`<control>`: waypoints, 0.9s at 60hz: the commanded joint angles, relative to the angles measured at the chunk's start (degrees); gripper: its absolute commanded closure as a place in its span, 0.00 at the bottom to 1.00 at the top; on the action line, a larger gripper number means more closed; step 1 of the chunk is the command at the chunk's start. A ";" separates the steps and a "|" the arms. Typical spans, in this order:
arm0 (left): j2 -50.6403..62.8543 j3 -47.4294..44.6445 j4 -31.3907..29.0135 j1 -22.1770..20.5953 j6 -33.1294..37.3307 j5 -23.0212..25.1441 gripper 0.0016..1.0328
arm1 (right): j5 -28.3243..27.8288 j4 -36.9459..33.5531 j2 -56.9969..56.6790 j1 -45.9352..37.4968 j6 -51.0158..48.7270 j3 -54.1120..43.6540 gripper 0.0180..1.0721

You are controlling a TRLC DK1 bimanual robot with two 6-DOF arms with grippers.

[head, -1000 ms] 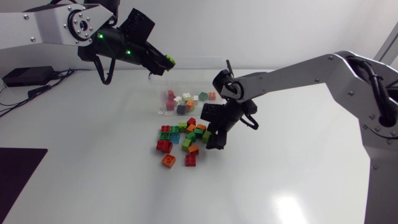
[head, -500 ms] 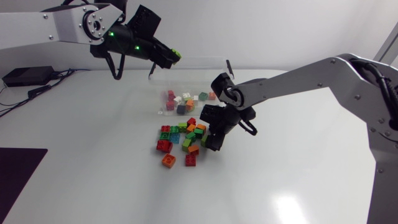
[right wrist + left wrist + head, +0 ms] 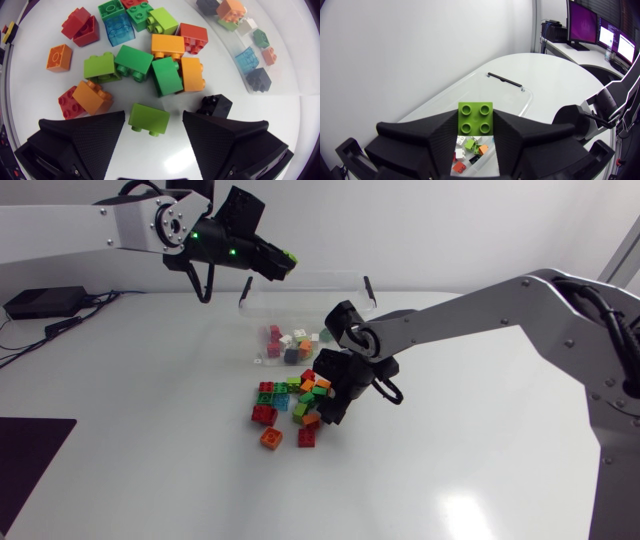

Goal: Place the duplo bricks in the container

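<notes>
Left arm (image 3: 90, 225) comes in from 10 o'clock; left gripper (image 3: 281, 263) sits high at 12 o'clock, squeezing a brick (image 3: 476, 118). Right arm (image 3: 480, 305) comes in from 3 o'clock; right gripper (image 3: 328, 410) points down mid-table, 2 fingers apart.

arms (image 3: 470, 308) silver-grey | joints (image 3: 358, 330) black | green LEDs (image 3: 232, 251) | pincers (image 3: 153, 122) matte black

The left gripper (image 3: 278, 262), clamped on a lime brick (image 3: 476, 118), travels further right to the container (image 3: 345, 283). The right gripper (image 3: 322, 405) turns slightly in the brick pile (image 3: 283, 402).
</notes>
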 commanded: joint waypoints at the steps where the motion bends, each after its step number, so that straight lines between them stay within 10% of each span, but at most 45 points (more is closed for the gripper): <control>1: 1.75 2.85 0.80 -0.50 -1.99 0.41 0.70 | 0.83 -1.58 0.58 0.46 5.08 1.99 0.25; 35: 3.95 6.19 1.06 -1.90 -3.05 0.15 0.70 | 4.96 -7.74 4.36 1.60 15.27 7.70 0.30; 54: 4.12 6.45 0.98 -1.99 -3.13 0.06 0.70 | 5.31 -7.12 5.15 1.78 16.50 7.26 0.57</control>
